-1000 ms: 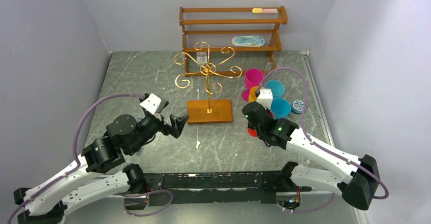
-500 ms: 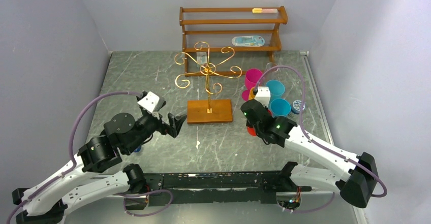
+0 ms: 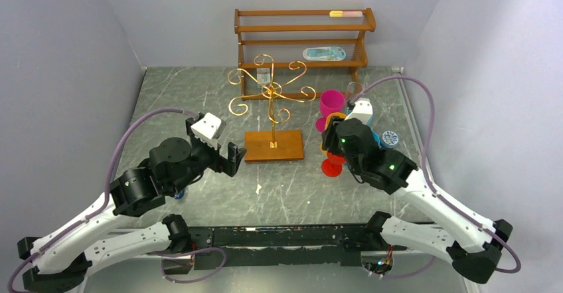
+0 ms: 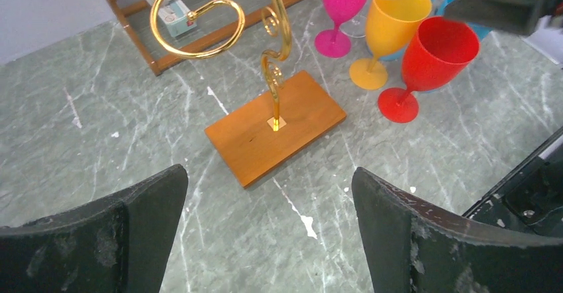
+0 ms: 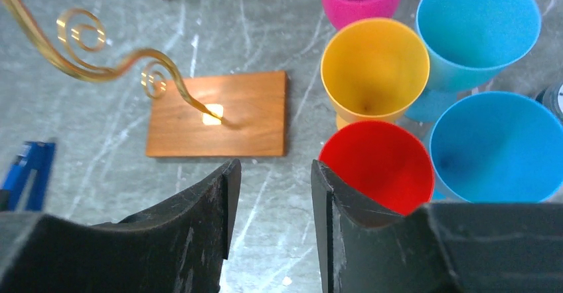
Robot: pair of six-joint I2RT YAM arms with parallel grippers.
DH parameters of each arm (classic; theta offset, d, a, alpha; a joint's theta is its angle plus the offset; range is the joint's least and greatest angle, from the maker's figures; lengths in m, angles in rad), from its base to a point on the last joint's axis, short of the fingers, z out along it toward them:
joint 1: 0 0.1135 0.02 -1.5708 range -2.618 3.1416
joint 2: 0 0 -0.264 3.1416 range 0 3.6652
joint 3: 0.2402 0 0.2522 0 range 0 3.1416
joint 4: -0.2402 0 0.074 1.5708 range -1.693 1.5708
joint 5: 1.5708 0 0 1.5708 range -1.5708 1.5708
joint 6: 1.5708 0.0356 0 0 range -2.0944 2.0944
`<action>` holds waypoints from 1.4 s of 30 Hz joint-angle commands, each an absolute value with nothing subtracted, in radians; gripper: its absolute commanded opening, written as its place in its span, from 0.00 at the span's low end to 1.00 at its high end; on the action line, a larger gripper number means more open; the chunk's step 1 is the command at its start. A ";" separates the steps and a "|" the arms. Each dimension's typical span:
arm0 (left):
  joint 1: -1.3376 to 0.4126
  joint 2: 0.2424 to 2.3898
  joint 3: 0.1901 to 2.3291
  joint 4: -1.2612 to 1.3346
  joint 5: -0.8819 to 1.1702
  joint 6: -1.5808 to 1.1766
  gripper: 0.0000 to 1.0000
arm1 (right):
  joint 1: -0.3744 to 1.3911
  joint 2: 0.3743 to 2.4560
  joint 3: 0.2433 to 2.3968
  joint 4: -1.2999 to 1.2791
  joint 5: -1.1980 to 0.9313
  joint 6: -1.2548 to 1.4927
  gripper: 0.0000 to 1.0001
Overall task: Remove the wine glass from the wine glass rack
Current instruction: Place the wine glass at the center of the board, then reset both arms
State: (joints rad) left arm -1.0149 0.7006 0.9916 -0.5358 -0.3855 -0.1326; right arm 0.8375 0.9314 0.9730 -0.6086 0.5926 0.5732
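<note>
Rack [image 3: 272, 100] upright mid-table [image 3: 179, 100], gold pole on a wooden base, scroll arms spread at the top. Wine glasses stand upright on the table just right of the base: red glass [image 5: 375, 163] nearest, yellow [image 5: 375, 67] behind it, pink [image 4: 345, 0] farther back, two blue [image 5: 478, 27] on the right. Left gripper [image 3: 234, 160] just left of the base, jaws wide apart, holding nothing. Right gripper [image 5: 273, 170] above the table between base and red glass, jaws slightly parted, empty. Wooden shelf [image 3: 302, 34] at the far wall.
</note>
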 commanded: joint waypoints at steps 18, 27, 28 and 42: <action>-0.833 0.835 1.071 -0.853 -0.457 -0.342 0.96 | 0.745 0.931 1.144 -0.630 0.515 0.495 0.72; -0.243 0.943 1.135 -0.722 -0.126 -0.133 0.96 | 0.183 1.087 1.315 -0.605 0.025 0.380 0.82; -0.200 0.967 1.160 -0.724 -0.092 -0.126 0.96 | 0.126 1.107 1.344 -0.607 -0.018 0.373 0.84; -0.095 1.081 1.628 -0.813 -0.086 -0.226 0.96 | -0.028 1.180 1.716 -0.666 -0.080 0.256 1.00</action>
State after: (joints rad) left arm -0.1005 1.0863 1.6043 -0.7883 -0.1070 -0.2020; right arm -0.0235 1.2655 1.7870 -0.6895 -0.0532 0.2695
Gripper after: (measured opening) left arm 0.966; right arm 0.997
